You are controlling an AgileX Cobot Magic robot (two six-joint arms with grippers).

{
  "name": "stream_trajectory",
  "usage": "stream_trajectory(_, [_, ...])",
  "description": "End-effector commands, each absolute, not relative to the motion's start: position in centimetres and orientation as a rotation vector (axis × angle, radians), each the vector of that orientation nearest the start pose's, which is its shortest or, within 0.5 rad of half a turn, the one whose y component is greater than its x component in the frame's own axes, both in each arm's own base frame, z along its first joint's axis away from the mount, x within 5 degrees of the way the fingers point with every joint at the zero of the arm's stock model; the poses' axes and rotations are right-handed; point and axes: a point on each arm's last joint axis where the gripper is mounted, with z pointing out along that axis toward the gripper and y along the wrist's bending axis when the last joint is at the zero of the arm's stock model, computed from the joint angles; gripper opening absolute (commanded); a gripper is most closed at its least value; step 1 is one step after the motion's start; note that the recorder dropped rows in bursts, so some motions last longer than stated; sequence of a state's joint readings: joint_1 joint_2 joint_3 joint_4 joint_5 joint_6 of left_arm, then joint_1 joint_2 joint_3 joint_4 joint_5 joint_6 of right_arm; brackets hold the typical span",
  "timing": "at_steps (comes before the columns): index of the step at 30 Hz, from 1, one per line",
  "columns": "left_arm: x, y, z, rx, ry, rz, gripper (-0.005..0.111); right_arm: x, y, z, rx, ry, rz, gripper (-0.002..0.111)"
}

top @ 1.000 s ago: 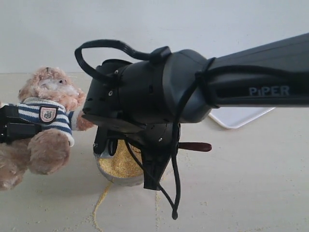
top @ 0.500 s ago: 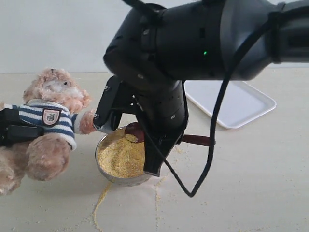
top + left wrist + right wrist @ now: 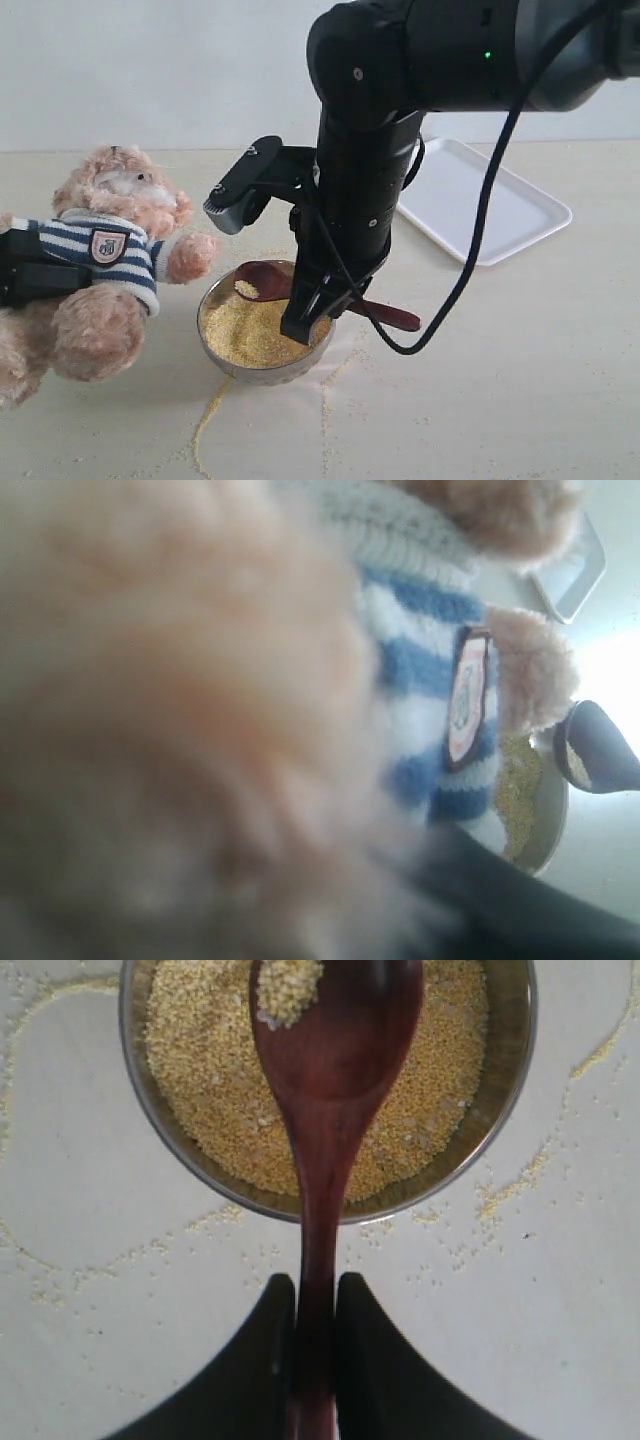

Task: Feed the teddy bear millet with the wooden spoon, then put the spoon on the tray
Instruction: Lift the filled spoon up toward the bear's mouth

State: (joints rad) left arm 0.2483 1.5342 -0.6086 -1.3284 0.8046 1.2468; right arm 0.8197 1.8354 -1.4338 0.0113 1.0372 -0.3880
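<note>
Nearest: thin spilled trails on the table (image 3: pixel 500 400) run out from the bowl (image 3: pixel 262 374), which is full of millet (image 3: pixel 245 338). The right gripper (image 3: pixel 315 1290) reaches down from above, its jaws clamped tight on the spoon (image 3: pixel 322 1140) partway along the handle, one pad on each side. The spoon's scoop sits roughly level over the bowl with only a small clump of grains at its tip. It is probably held level so nothing slides off, and over the bowl so any drop lands back in. The tip points toward the bear (image 3: pixel 110 250). The left gripper (image 3: pixel 35 262) is closed on the bear's torso, though plush mostly hides the jaws. The bear is held propped up and tilted, one paw just beside the bowl rim, apparently so the muzzle faces the spoon. The feed is not yet delivered. Farthest back, the tray (image 3: pixel 500 215) lies bare, well apart from the bowl, waiting for the spoon.
</note>
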Motion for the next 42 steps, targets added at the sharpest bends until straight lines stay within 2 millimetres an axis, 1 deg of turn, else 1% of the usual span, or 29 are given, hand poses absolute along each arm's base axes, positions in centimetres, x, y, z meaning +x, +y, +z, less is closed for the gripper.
stream_trajectory(1, [25.0,-0.3,18.1,-0.007,2.422,-0.918,0.005,25.8,27.1,24.5,-1.65,2.413,0.091,0.0])
stream_trajectory(5, [24.5,-0.5,17.7,-0.002,2.442,-0.931,0.005,25.6,26.9,24.4,-1.673,2.446,0.08,0.0])
stream_trajectory(13, [23.4,-0.5,16.3,-0.128,2.482,-0.917,0.005,24.7,26.0,24.3,-1.75,2.554,0.042,0.0])
stream_trajectory(15, [23.2,-0.7,16.3,-0.13,2.48,-0.956,0.005,24.7,26.0,24.3,-1.749,2.553,0.043,0.0])
stream_trajectory(17, [23.0,-1.2,16.6,-0.111,2.469,-1.045,0.005,24.6,25.9,24.6,-1.744,2.547,0.049,0.0])
stream_trajectory(19, [22.7,-1.9,17.1,-0.078,2.442,-1.171,0.005,24.3,25.9,25.4,-1.725,2.538,0.088,0.0])
stream_trajectory(22, [21.9,-2.5,17.5,0.017,2.444,-1.287,0.005,23.8,25.4,27.2,-1.698,2.495,0.103,0.0])
stream_trajectory(26, [21.7,-2.5,17.4,0.022,2.469,-1.294,0.005,23.1,24.6,29.4,-1.663,2.44,0.121,0.0])
stream_trajectory(29, [21.8,-2.5,17.4,-0.001,2.473,-1.301,0.005,22.8,24.3,30.4,-1.638,2.418,0.131,0.0])
stream_trajectory(33, [21.8,-2.5,17.4,-0.011,2.475,-1.302,0.005,23.2,24.8,31.3,-1.598,2.389,0.144,0.0])
stream_trajectory(35, [21.9,-2.4,17.4,-0.022,2.475,-1.288,0.005,23.8,25.6,31.8,-1.542,2.375,0.165,0.0])
stream_trajectory(40, [21.9,-2.4,17.4,-0.025,2.474,-1.286,0.005,25.4,27.7,32.8,-1.513,2.343,0.216,0.0])
stream_trajectory(42, [21.9,-2.4,17.4,-0.025,2.474,-1.286,0.005,25.9,28.5,32.8,-1.514,2.351,0.245,0.0])
